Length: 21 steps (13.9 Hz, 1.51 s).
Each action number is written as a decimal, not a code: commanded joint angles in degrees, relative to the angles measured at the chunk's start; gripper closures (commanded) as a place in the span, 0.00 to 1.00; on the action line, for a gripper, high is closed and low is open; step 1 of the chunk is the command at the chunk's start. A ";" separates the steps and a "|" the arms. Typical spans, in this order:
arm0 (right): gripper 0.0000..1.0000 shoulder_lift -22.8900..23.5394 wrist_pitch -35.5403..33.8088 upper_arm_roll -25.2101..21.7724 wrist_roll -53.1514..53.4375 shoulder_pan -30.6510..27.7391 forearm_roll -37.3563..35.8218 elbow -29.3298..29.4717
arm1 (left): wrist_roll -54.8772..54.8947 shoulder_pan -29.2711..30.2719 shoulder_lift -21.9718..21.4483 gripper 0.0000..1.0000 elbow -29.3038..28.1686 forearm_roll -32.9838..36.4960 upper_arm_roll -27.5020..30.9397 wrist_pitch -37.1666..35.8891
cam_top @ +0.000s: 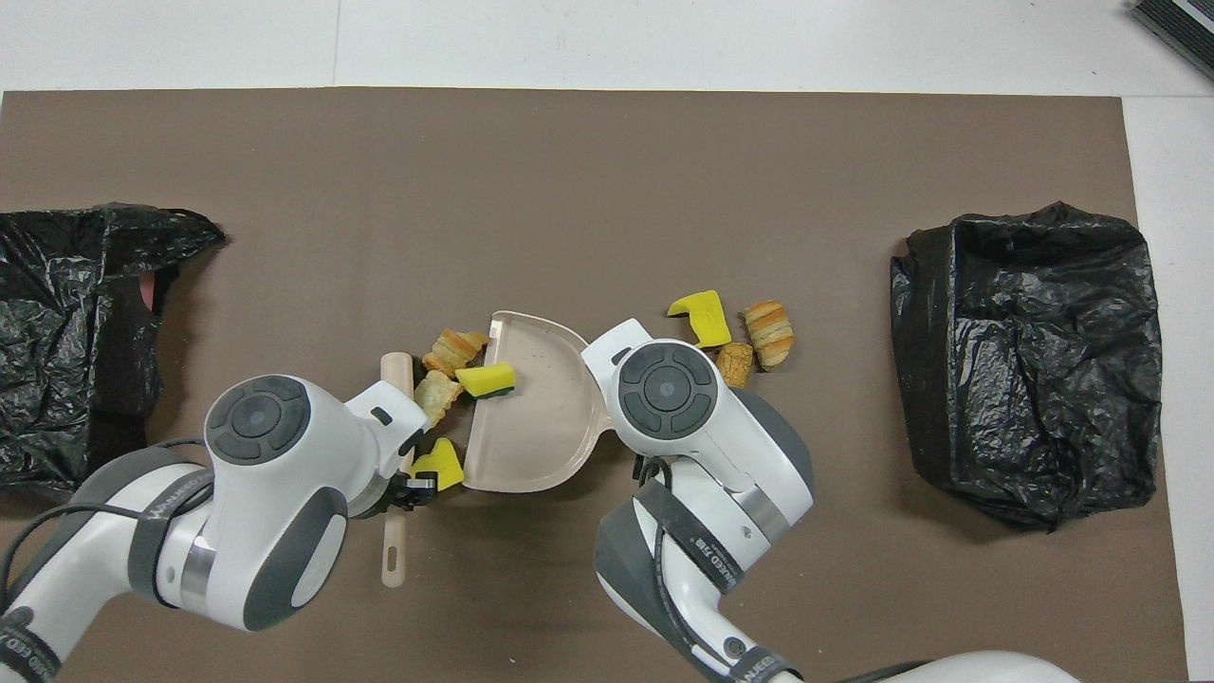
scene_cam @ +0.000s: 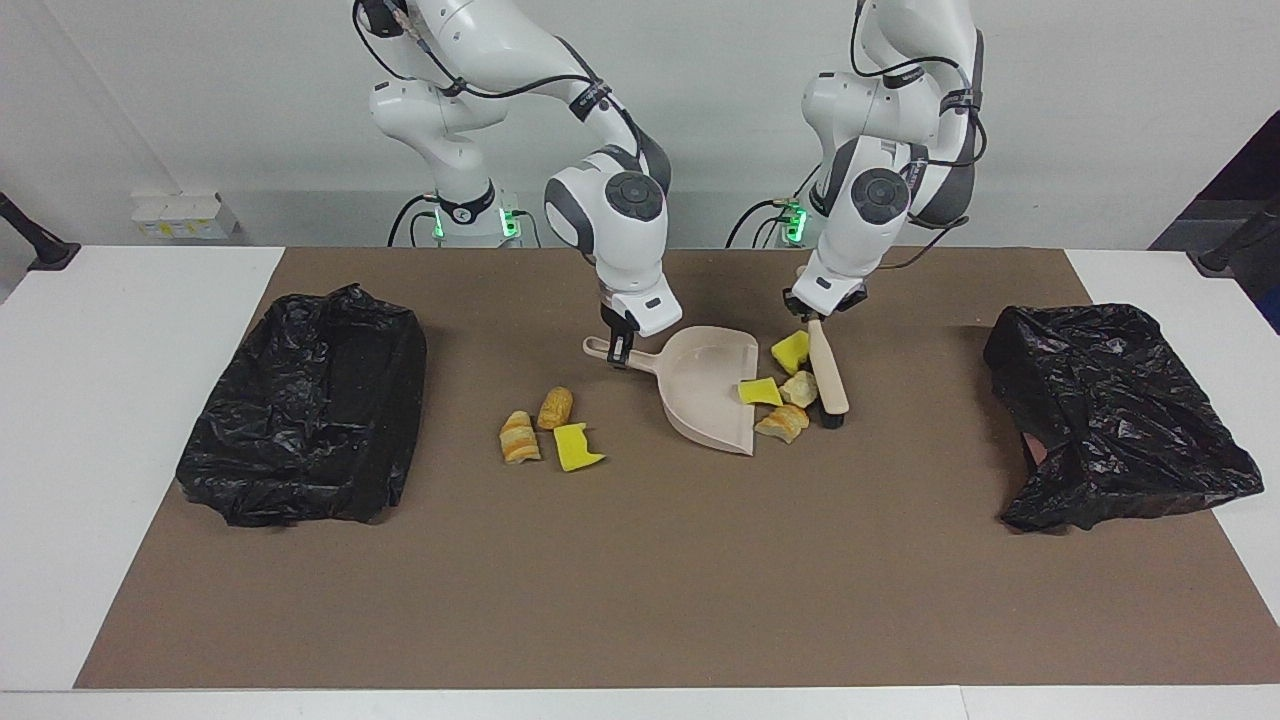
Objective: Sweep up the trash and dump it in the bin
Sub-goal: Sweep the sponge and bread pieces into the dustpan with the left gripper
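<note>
My right gripper [scene_cam: 618,350] is shut on the handle of the beige dustpan [scene_cam: 700,385], which rests on the brown mat with its mouth toward the left arm's end. My left gripper [scene_cam: 808,313] is shut on the handle of a wooden brush [scene_cam: 830,385], whose head stands against the trash at the pan's mouth. One yellow sponge bit [scene_cam: 758,392] lies on the pan's lip. Another yellow bit [scene_cam: 790,350], a tan lump [scene_cam: 800,388] and a bread lump [scene_cam: 782,423] crowd the mouth. In the overhead view the dustpan [cam_top: 545,436] shows, but the right gripper is hidden under its wrist.
Three more pieces, two bread lumps [scene_cam: 518,437] [scene_cam: 555,407] and a yellow bit [scene_cam: 575,447], lie beside the pan toward the right arm's end. A black-bagged bin [scene_cam: 300,420] sits at that end of the mat. Another black bag [scene_cam: 1110,420] sits at the left arm's end.
</note>
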 commanded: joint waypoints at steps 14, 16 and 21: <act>1.00 0.23 0.56 0.25 1.43 -0.39 -1.27 0.02 | 4.44 -4.27 1.34 1.00 19.82 -3.66 1.48 -14.57; 1.00 0.23 0.65 0.25 1.52 -0.39 -1.27 -0.06 | 5.14 -0.06 0.99 1.00 18.85 -3.57 1.39 -14.57; 1.00 -3.61 -2.85 -0.27 1.88 -1.44 -0.74 0.90 | 12.86 5.49 5.46 1.00 16.57 -3.56 1.39 -10.19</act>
